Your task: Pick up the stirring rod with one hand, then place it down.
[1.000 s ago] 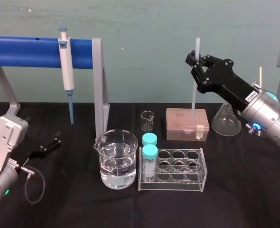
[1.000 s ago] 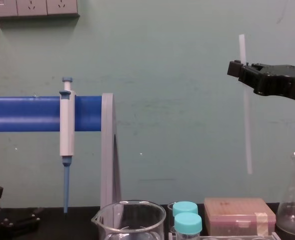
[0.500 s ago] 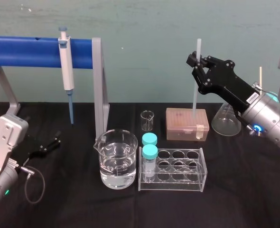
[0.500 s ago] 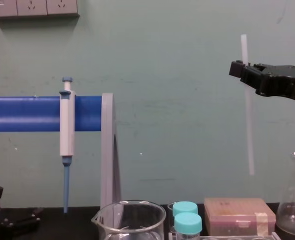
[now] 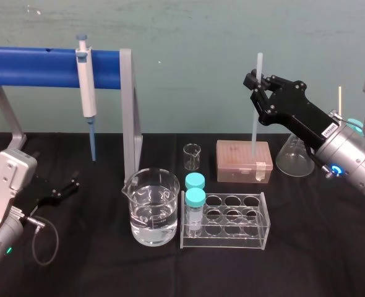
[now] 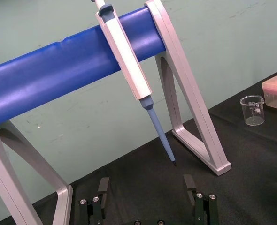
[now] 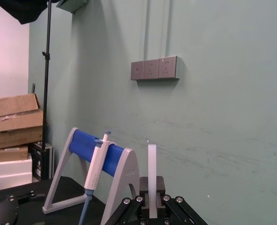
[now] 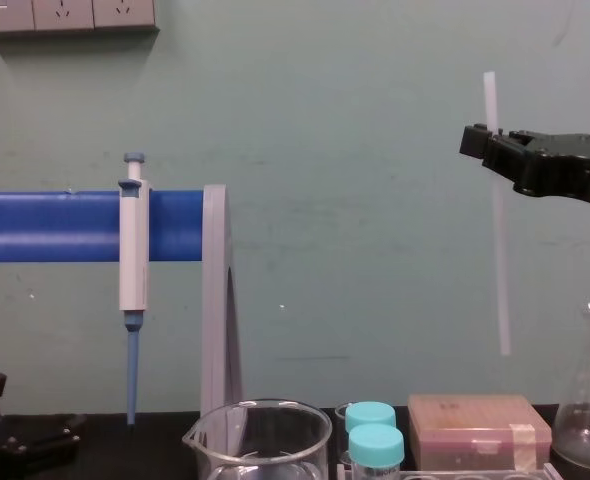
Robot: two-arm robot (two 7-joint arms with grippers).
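Observation:
The stirring rod point(image 5: 255, 111) is a thin white translucent stick held upright in the air at the right, above the pink box point(image 5: 244, 161). My right gripper point(image 5: 255, 81) is shut on the rod a little below its top end. In the chest view the stirring rod point(image 8: 497, 250) hangs from the right gripper point(image 8: 478, 143), its lower tip well above the pink box point(image 8: 478, 428). The right wrist view shows the stirring rod point(image 7: 152, 173) standing up between the fingers. My left gripper point(image 6: 148, 197) rests low at the left over the black table, open and holding nothing.
A white pipette point(image 5: 86, 93) with a blue tip hangs on the blue-bar stand point(image 5: 46, 67) at the left. A water beaker point(image 5: 150, 207), a tube rack point(image 5: 226, 219) with two teal-capped tubes, a small beaker point(image 5: 192, 156) and a glass flask point(image 5: 295, 154) stand on the black table.
The right gripper with the rod has drifted slightly right and down. The left arm has not moved.

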